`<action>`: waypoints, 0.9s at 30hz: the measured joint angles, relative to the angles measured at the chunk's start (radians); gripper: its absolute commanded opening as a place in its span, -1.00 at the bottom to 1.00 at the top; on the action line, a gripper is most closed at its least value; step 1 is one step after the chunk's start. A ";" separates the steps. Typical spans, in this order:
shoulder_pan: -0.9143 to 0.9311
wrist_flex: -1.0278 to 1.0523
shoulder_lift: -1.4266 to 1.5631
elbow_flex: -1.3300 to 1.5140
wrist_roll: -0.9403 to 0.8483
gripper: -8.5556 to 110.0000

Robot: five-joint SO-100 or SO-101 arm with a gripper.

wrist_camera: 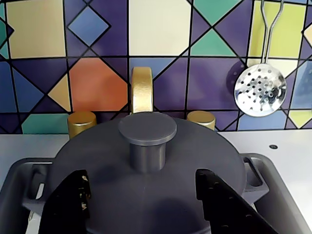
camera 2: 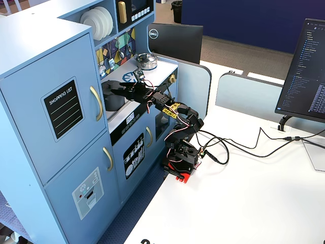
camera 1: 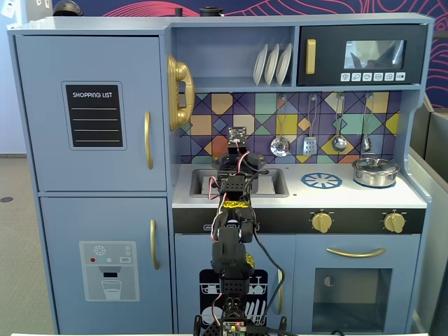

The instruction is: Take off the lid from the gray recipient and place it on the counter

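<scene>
Two black fingers of the tool stand spread wide over the round matte dark-gray lid, one on each side of its small central knob, gripping nothing.
That lid sits on the matte dark-gray cylindrical pot, which stands in the gray sink basin of the white desk (a gold faucet rises just behind it), while a shiny silver pot rests well apart on the desk's right in a fixed view.
</scene>
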 measured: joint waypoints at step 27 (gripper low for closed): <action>-0.035 -0.110 -0.311 -0.202 -0.023 -0.86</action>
